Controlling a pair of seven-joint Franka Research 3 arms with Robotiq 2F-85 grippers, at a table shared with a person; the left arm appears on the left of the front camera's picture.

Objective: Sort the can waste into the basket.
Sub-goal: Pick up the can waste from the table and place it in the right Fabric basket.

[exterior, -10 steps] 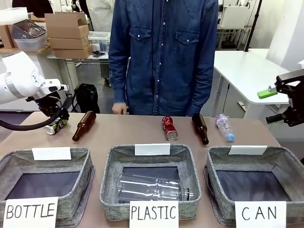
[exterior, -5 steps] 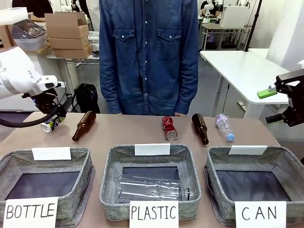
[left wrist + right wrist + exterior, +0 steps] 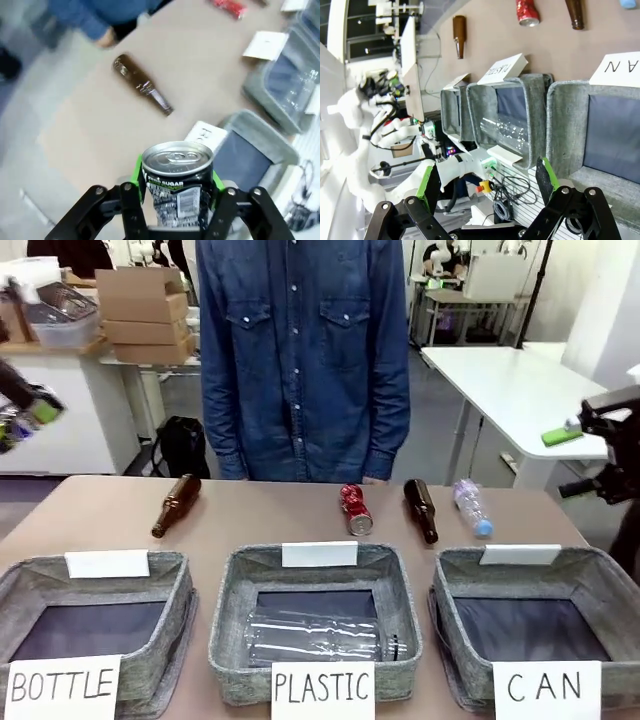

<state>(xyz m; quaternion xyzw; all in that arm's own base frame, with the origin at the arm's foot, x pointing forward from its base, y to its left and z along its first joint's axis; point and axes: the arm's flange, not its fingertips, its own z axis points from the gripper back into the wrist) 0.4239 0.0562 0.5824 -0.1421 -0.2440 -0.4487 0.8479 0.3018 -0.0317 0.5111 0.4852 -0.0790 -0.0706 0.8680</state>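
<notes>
- My L gripper [image 3: 176, 181]: green pads clamped on the silver-grey metal drink can w/ dark print [image 3: 176, 197]. Can sits upright btwn the fingers, lid toward the wrist cam, well above the brown tabletop [image 3: 100, 130].
- Front view: L gripper is a blur at the far left edge, high off the table.
- R gripper [image 3: 487, 172]: fingers wide apart, nothing btwn them. It hangs at the table's right end, up and to the right of the grey woven-fabric rectangular basket signed "CAN" [image 3: 598, 566].
- That basket's dark base is showing.
- Shiny red metal drink can [image 3: 355, 510] lies on its side at far-centre of the table, near a brown glass bottle [image 3: 421, 510] on its right.
- Second brown glass bottle [image 3: 177, 504] lies well off to the left.
- Clear plastic bottle w/ blue cap [image 3: 470, 507] lies further right.
- Person in denim shirt [image 3: 300, 360] stands at the far side.
</notes>
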